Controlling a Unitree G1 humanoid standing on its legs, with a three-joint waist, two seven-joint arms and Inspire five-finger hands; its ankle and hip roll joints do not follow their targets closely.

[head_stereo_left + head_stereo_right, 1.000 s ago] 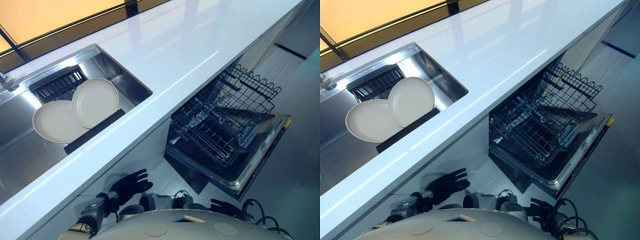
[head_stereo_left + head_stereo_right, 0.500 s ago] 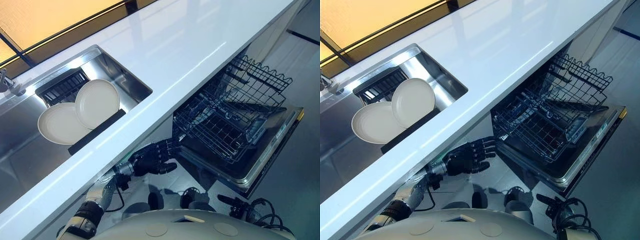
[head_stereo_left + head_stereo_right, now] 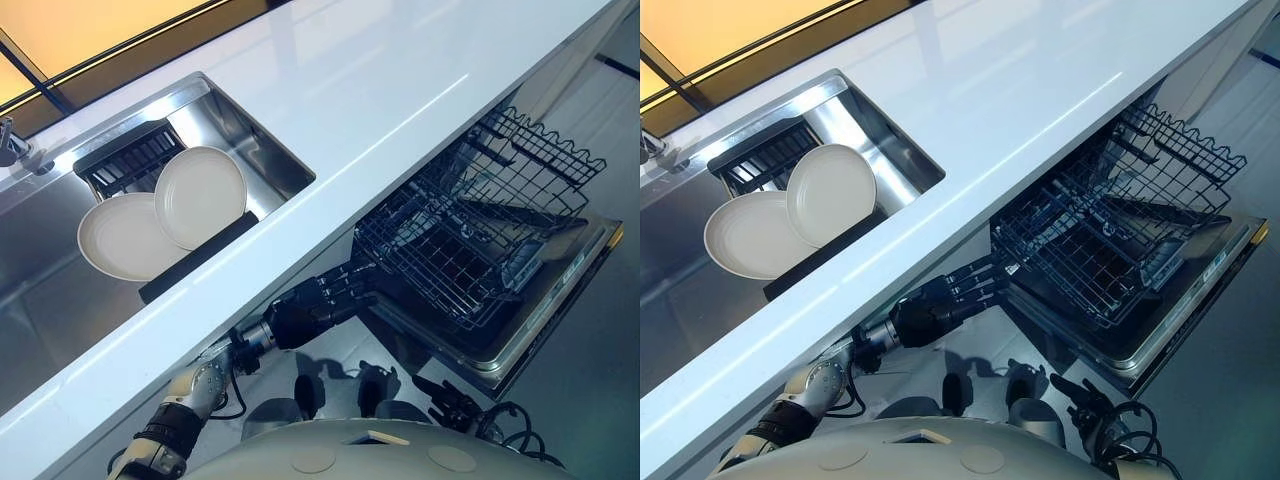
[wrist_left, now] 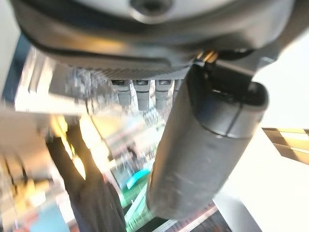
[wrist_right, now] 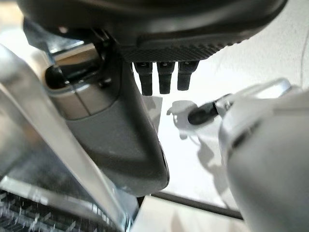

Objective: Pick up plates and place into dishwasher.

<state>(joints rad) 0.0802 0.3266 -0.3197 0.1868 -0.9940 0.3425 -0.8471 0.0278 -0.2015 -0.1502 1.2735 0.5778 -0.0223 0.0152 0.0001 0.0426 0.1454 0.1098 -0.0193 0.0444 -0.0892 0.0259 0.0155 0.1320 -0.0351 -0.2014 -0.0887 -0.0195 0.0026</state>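
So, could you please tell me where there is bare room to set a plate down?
The white counter right of the sink is bare. The dishwasher rack looks free of dishes. The sink is crowded: two plates overlap against a dark strip.

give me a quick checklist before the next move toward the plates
1. Plates ready to pick: ok. Two plates lean overlapping in the sink.
2. Dishwasher open: ok. Its door is down and the rack is pulled out.
3. Rack has room: ok, no dishes seen in it.
4. Left hand free: ok. Fingers straight, holding nothing, below the counter edge near the rack's corner.
5. Left hand positioned for a plate: not ok, it is under the counter, away from the sink.
6. Right hand free: ok. It holds nothing, fingers relaxed.
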